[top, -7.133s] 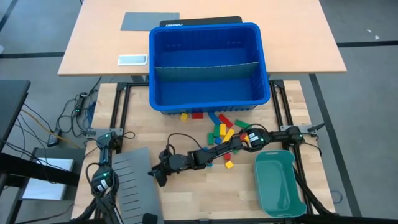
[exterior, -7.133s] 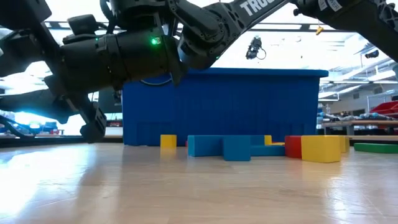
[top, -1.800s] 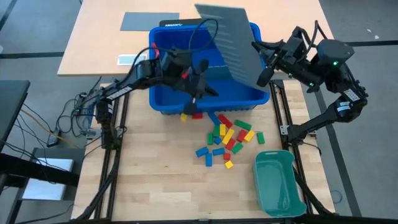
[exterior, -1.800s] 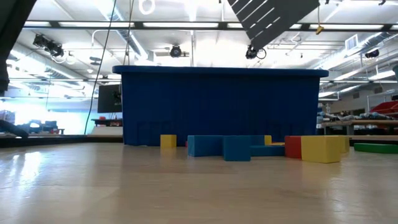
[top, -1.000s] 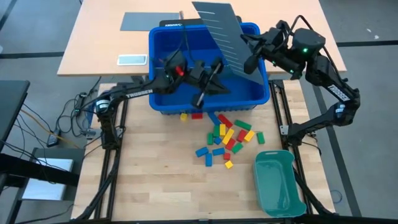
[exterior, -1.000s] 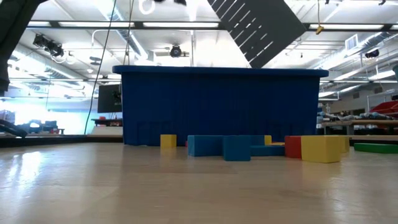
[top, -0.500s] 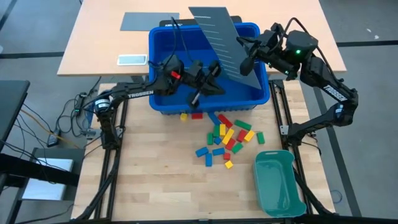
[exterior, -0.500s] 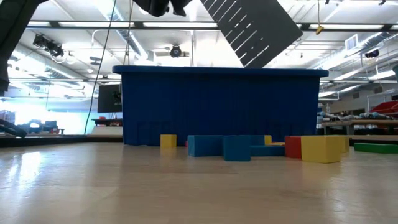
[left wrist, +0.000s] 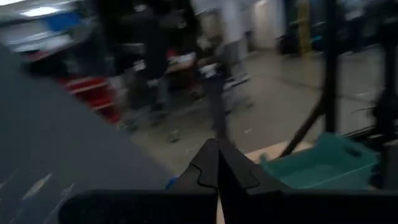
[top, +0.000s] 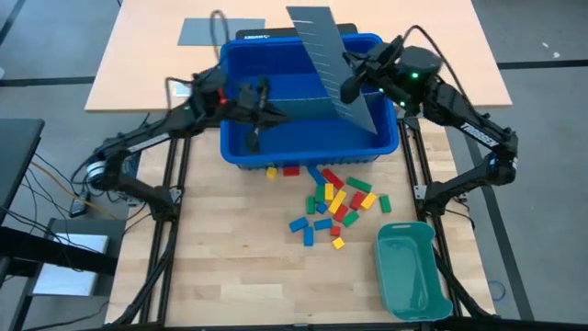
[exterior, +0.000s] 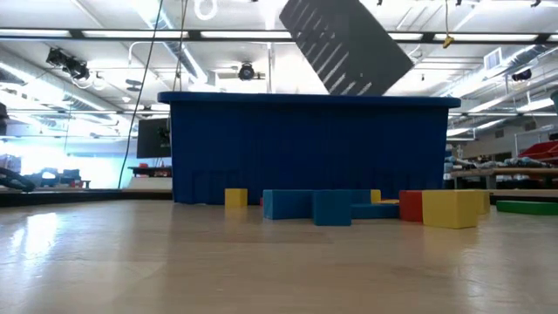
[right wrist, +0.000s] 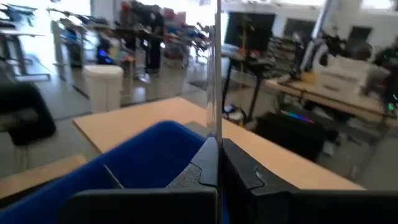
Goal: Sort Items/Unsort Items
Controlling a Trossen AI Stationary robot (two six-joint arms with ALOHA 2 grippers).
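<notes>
The items, small red, yellow, green and blue blocks, lie scattered on the wooden table just in front of the blue bin; they also show in the low view. My right gripper is shut on the grey slotted sheet, which hangs tilted over the bin's right half. My left gripper is shut and holds nothing. It hovers over the bin's left half, apart from the sheet. My right gripper pinches the sheet's right-hand edge between its two fingers, coming level from the table's right side. In the right wrist view the sheet's edge runs upright, edge-on between the fingers. The sheet is lifted clear and tilted, its lower corner at the bin's rim.
A teal tray stands at the table's near right. Behind the bin is a light desk with a grey pad and a small white device.
My left gripper has swung toward the bin, from beside the sheet to over the bin's left half, staying shut. My right gripper has gone up and to the right, and now holds the sheet tilted over the bin.
</notes>
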